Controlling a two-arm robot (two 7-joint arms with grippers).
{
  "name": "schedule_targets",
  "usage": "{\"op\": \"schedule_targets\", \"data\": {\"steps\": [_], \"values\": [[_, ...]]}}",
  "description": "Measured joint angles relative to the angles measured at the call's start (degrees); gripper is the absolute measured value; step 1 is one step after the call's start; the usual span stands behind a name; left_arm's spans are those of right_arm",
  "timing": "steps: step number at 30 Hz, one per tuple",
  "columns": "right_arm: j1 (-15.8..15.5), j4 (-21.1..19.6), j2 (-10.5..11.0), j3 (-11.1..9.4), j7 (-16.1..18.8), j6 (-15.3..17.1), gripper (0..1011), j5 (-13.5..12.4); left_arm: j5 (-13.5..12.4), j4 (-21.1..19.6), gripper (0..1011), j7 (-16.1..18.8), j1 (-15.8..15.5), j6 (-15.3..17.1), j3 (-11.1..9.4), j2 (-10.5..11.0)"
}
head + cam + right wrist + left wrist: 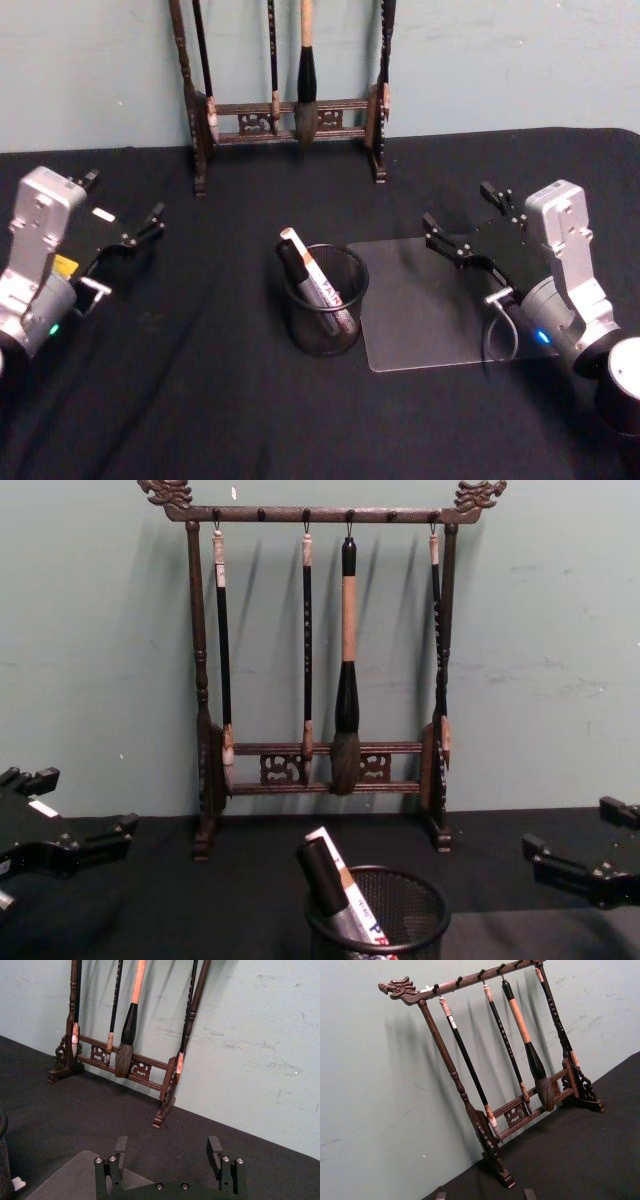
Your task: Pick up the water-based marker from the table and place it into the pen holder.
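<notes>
The pen holder [325, 300], a small black wire-mesh cup, stands at the table's middle, and its rim [378, 920] rises at the bottom of the chest view. Inside it leans a water-based marker [312, 272] with a white printed barrel [343, 873], top tilted to the left, and a black-capped pen [292, 260] rests against it. My left gripper [128, 192] hovers open and empty at the left, well away from the cup; its fingertips [440, 1195] peek into the left wrist view. My right gripper [458, 204] is open and empty at the right [167, 1145], above a mat.
A tall dark wooden rack [285, 110] hung with several brushes stands against the wall at the back [320, 770]. A thin grey mat [430, 310] lies flat just right of the cup. Black cloth covers the table [200, 400].
</notes>
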State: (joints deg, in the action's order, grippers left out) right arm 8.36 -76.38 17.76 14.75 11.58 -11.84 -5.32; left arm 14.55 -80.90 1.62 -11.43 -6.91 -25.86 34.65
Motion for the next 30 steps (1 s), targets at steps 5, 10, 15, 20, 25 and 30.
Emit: {"op": "schedule_targets", "data": {"steps": [5, 10, 15, 20, 25, 30], "values": [[0.0, 0.0, 0.0, 0.0, 0.0, 0.0, 1002, 0.0, 0.0, 0.0, 1001, 0.0, 0.0, 0.0, 0.0, 0.0], [0.0, 0.0, 0.0, 0.0, 0.0, 0.0, 1000, -0.1, 0.0, 0.0, 1001, 0.0, 0.0, 0.0, 0.0, 0.0], [0.0, 0.0, 0.0, 0.0, 0.0, 0.0, 1000, -0.1, 0.0, 0.0, 1001, 0.0, 0.0, 0.0, 0.0, 0.0], [0.0, 0.0, 0.0, 0.0, 0.0, 0.0, 1000, -0.1, 0.0, 0.0, 1001, 0.0, 0.0, 0.0, 0.0, 0.0], [0.0, 0.0, 0.0, 0.0, 0.0, 0.0, 1000, -0.1, 0.0, 0.0, 1001, 0.0, 0.0, 0.0, 0.0, 0.0], [0.0, 0.0, 0.0, 0.0, 0.0, 0.0, 1002, -0.1, 0.0, 0.0, 1001, 0.0, 0.0, 0.0, 0.0, 0.0]]}}
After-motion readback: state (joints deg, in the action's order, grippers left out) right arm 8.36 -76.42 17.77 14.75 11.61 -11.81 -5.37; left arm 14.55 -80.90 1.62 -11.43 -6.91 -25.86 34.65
